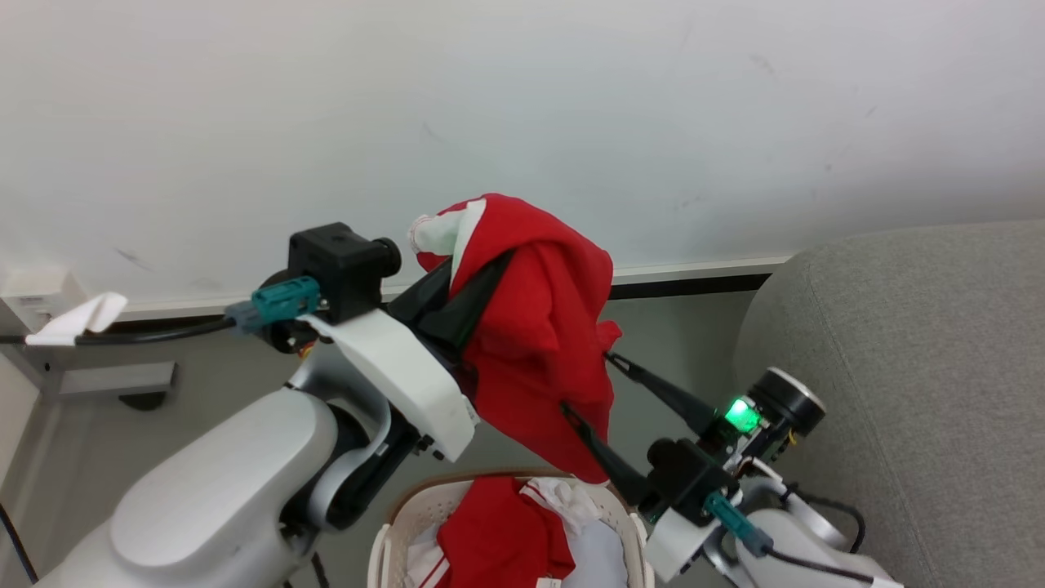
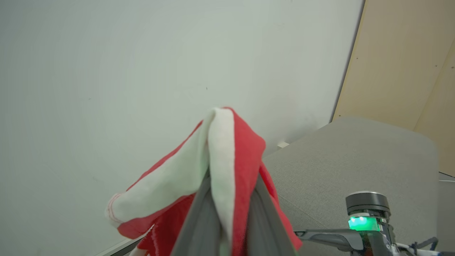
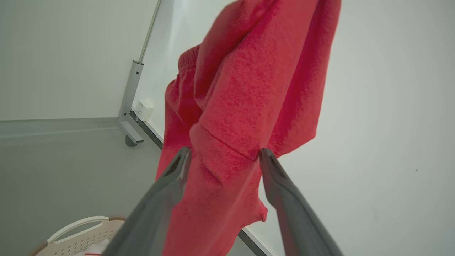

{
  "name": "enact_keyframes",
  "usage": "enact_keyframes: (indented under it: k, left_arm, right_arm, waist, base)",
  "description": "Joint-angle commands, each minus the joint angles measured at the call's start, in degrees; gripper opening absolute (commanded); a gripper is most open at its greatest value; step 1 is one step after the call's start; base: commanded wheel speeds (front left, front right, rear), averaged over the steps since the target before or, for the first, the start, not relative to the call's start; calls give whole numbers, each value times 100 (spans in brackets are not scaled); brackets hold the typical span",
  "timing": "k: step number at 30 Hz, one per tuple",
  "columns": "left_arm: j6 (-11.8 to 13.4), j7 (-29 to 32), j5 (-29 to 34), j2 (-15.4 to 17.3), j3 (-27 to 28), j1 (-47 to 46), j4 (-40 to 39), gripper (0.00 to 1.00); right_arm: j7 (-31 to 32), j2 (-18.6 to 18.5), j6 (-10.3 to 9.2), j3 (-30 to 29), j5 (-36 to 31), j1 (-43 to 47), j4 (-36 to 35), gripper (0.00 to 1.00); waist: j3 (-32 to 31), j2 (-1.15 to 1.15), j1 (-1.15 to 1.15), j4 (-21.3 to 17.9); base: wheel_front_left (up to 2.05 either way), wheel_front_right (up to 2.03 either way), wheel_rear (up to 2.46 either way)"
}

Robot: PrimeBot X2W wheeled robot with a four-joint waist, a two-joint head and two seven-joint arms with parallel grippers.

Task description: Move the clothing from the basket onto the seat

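Clothing [image 1: 539, 327] hangs above the basket [image 1: 408, 502], clamped in left gripper [image 2: 229, 192], right gripper [image 3: 224, 151] fingers apart around its lower fold; best close right there, then swing both across to the seat [image 1: 914, 367], hem clear of rim.

- The seat [image 1: 906, 359] stands at the right, with open floor [image 1: 678, 335] between it and the hanging clothing [image 1: 539, 343].
- The wall [image 1: 522, 106] closes off the back.
- The basket [image 1: 390, 523] sits below the clothing, holding more cloth.
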Motion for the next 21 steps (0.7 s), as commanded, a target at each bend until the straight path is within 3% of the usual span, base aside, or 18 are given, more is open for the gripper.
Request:
enact_keyframes:
  k: [1,4,8,9,10,11,21]
  left_arm:
    - [-23,17,69,-52,-22,-78,24,0]
    - [-58,28,70,-161,-83,-123,77,0]
    - [-119,32,42,-275,-143,-160,149,0]
    - [-136,29,33,-287,-151,-170,167,0]
    - [-149,25,25,-306,-162,-176,185,0]
    - [-148,21,18,-322,-170,-180,204,0]
    - [-121,-68,-41,-246,-129,-61,347,0]
  right_arm:
    - [-1,20,-14,-76,-151,-250,232,100]
    - [-1,61,-13,-131,-230,-538,420,100]
    - [-1,52,-14,120,188,-708,517,100]
    - [1,46,-14,155,324,-752,599,91]
    - [0,46,-14,210,439,-797,680,34]
    - [0,45,-14,236,605,-826,723,0]
    - [0,47,-13,-79,1445,-742,629,0]
  waist:
    - [0,0,0,30]
    - [-15,0,0,98]
    - [-35,0,0,149]
    - [-39,0,0,156]
    - [-43,0,0,166]
    - [-47,0,0,176]
    - [-18,0,0,117]
  base:
    - [0,0,0]
    - [0,0,0]
    - [0,0,0]
    - [0,0,0]
    - [0,0,0]
    - [0,0,0]
    - [0,0,0]
